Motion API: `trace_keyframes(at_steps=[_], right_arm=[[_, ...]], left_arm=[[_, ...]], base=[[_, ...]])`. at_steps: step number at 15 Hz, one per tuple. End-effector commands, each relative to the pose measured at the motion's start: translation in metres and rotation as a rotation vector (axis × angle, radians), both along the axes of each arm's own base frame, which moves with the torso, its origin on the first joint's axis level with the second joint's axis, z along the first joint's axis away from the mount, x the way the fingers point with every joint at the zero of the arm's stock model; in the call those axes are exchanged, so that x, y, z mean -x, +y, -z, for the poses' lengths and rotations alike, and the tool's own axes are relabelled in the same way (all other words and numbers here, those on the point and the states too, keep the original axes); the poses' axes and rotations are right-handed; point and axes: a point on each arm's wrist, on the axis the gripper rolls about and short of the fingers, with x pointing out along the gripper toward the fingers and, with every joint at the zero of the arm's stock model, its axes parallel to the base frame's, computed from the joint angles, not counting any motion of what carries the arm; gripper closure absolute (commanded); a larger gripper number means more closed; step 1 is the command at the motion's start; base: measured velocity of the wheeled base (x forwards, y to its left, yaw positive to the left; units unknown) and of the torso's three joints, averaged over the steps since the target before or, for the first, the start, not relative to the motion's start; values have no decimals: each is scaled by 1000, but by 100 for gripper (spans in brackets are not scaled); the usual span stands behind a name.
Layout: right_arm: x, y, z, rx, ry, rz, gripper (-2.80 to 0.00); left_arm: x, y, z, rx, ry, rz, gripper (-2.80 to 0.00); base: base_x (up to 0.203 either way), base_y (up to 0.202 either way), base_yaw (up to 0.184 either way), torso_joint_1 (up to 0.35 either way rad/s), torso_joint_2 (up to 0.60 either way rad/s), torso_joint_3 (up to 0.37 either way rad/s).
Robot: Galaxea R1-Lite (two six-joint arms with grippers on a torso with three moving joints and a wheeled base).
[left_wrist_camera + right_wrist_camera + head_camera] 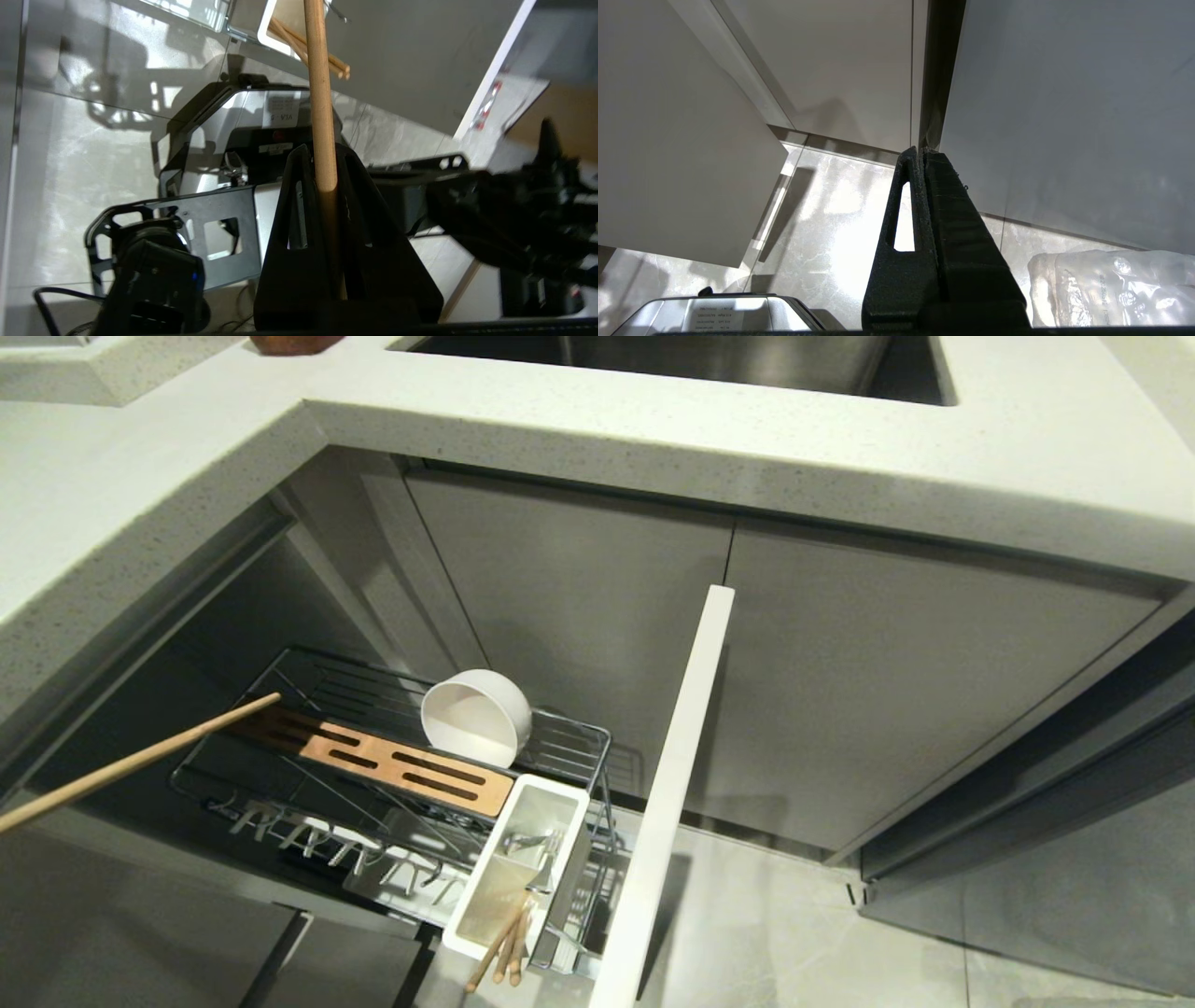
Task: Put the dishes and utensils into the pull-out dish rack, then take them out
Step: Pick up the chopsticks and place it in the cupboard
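Chopstick [322, 107] sits clamped in the left gripper [322, 163], its lower end hidden between the fingers. Right gripper [922, 151] is closed on nothing. Spoon in the utensil caddy [560, 793] is hard to make out.

Left hand [322, 161] clamped tight; right hand [923, 154] closed, parked

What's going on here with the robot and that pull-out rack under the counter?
The robot's left gripper is shut on a thin light-wood chopstick, which reaches in from the left over the pulled-out chrome wire dish rack. A round cream-white bowl sits tilted in the rack, and more wooden sticks stand in the white rectangular utensil caddy. The right gripper hangs shut and empty above the floor.
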Motion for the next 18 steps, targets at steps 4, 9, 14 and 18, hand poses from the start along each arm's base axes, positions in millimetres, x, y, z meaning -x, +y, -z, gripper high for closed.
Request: trace_keyframes(at_steps=[4, 9, 14, 18], right_arm=[[0, 0, 1, 0, 3, 0, 0], [0, 0, 1, 0, 3, 0, 0], [0, 0, 1, 0, 3, 0, 0], [0, 0, 1, 0, 2, 1, 0]], left_arm=[[-2, -3, 2, -55, -8, 116, 0], [-22, -24, 5, -135, 37, 276, 0], [-65, -67, 19, -254, 211, 273, 0], [-92, -91, 35, -370, 365, 94, 0]], base=[[0, 0, 0, 0, 0, 0], [0, 0, 0, 0, 0, 0], [0, 0, 0, 0, 0, 0], [0, 0, 0, 0, 0, 0]])
